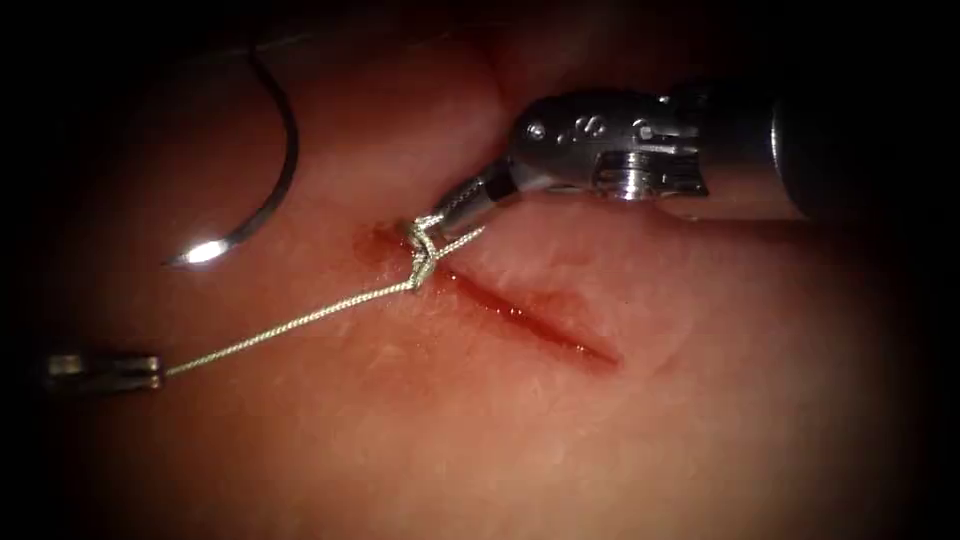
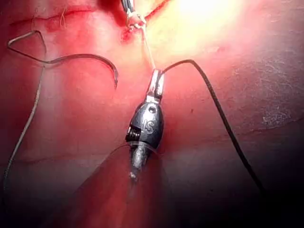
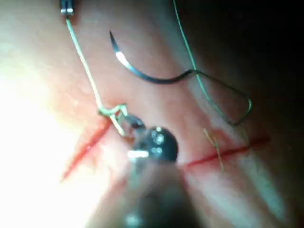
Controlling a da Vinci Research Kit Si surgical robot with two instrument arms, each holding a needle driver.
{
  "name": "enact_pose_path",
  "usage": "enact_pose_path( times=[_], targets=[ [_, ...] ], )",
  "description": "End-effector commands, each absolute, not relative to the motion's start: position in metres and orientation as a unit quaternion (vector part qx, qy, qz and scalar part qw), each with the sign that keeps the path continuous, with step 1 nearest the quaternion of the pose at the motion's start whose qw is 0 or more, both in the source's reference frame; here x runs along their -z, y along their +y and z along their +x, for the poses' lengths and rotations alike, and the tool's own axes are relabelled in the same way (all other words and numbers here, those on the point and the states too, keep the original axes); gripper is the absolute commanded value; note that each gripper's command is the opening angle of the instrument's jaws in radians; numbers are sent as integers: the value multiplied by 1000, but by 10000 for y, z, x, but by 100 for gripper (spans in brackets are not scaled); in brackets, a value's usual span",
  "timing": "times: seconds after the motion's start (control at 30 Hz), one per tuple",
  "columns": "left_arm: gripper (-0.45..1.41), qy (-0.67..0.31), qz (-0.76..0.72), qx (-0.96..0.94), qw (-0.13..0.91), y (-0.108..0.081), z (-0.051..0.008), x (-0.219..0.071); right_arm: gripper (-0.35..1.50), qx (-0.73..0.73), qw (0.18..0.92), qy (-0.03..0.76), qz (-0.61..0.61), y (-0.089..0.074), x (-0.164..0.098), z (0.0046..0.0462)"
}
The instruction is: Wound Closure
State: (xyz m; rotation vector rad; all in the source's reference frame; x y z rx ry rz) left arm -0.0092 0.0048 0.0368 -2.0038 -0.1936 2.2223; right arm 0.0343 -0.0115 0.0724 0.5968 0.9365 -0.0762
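My left tool (image 1: 150, 372) pinches the thread (image 1: 290, 325) far out left of the cut (image 1: 530, 315), jaws pressed together on it. My right tool (image 1: 450, 205) sits at the knot (image 1: 422, 252) on the cut's left end, jaws clamped on the thread's short end there. The strand runs taut in a straight line from the left jaws up-right to the knot, so the two tools lie on opposite sides of it. The needle (image 1: 270, 170) lies free on the tissue (image 1: 500, 430), left of the cut, held by neither tool, not in tissue, nearer my left tool.
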Motion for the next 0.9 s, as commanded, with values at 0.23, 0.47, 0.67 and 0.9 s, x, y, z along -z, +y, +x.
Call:
enact_pose_path(
  times=[0.23, 0.47, 0.67, 0.9],
  targets=[
    [-45, -66, -662, -742, 82, 15, -92, -369, -35, 31, 858, 439, 266, -104, -746, 339],
    [-45, -61, -660, -744, 87, -10, -96, -347, -35, 16, 865, 432, 255, -83, -768, 329],
    [-45, -66, -659, -744, 90, -32, -90, -336, -35, 3, 872, 425, 243, -87, -777, 328],
    [-45, -68, -655, -746, 102, -66, -90, -328, -35, 1, 875, 422, 239, -96, -783, 330]
  ],
)
